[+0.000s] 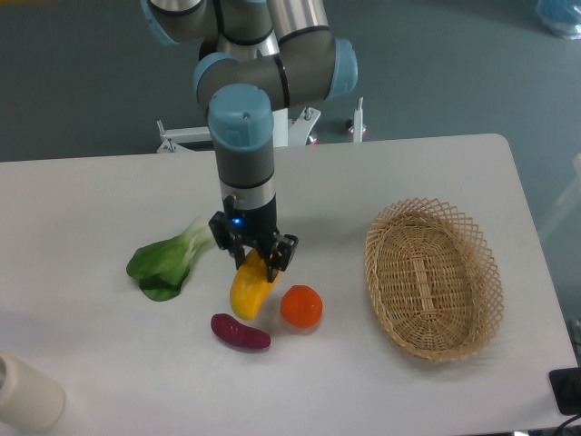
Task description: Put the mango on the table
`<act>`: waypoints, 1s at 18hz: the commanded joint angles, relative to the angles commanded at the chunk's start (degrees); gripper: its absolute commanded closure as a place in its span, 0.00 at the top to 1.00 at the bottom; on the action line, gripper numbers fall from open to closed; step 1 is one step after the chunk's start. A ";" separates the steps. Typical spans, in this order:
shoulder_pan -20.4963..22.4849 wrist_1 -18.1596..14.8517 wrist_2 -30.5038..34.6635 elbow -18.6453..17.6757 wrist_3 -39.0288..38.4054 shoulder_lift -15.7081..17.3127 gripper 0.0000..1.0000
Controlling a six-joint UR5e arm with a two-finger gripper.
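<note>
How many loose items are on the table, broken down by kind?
Fruit: 2, the mango held in the gripper jaws, and the orange
Vegetables: 2, the leafy green and the purple vegetable
Baskets: 1, the wicker basket
Other: 1, a white cylinder at the lower-left edge
Total: 6

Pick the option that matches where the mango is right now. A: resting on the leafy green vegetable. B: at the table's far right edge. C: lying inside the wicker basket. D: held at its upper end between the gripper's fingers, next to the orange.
D: the gripper is closed on the upper end of the mango, which hangs tilted just left of the orange, while the wicker basket holds nothing.
</note>
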 joint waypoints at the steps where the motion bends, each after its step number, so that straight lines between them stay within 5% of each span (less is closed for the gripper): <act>1: -1.66 0.01 0.09 0.88 -0.79 -1.40 0.49; 11: -11.86 0.01 7.20 11.86 -14.40 -13.10 0.49; 18: -14.16 0.09 7.38 13.54 -16.53 -16.27 0.49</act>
